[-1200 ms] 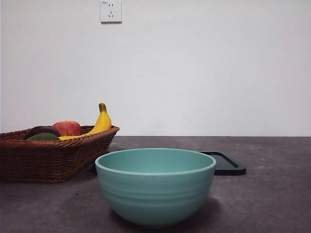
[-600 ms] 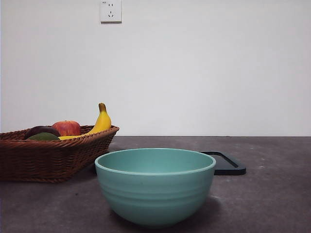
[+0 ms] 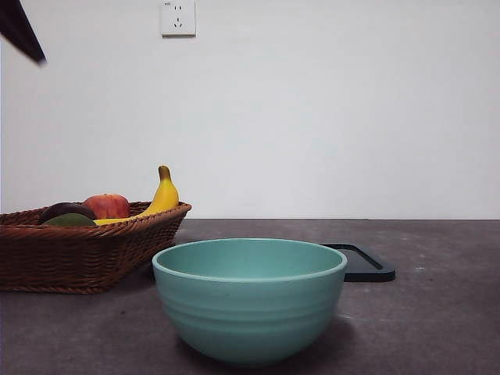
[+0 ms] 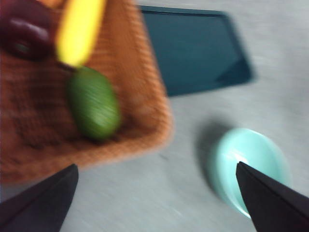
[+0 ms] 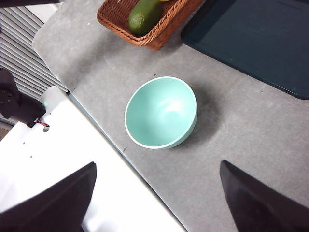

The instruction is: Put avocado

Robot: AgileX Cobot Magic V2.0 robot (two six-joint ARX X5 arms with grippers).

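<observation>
A black tip (image 3: 22, 31) has just entered the front view at about 10 o'clock, high in the corner; 0.5 s ago that corner was bare wall. I read it as my left arm starting its reach, since the left wrist picture is smeared with motion and looks at a slant across the basket. Nothing else differs from the earlier frames: fruit, bowl and tray sit as they did.

The left gripper (image 4: 154, 198) hangs above the table edge of the wicker basket (image 3: 86, 250) with its 2 jaws spread wide and nothing between them. The avocado (image 4: 93, 103) lies in the basket near the wall facing the bowl, with the banana (image 4: 78, 30) just at its 12 o'clock in that view and the dark purple fruit (image 4: 25, 30) further off at 10 o'clock. From the front only a green sliver of it shows above the rim, below the red apple (image 3: 108, 206).

The right gripper (image 5: 157, 198) waits high, jaws also wide and empty, off to one side of the teal bowl (image 5: 161, 112). The dark tray (image 5: 256, 38) lies beyond the bowl.

So the pick has barely begun; I judge the descent onto the avocado comes next.
</observation>
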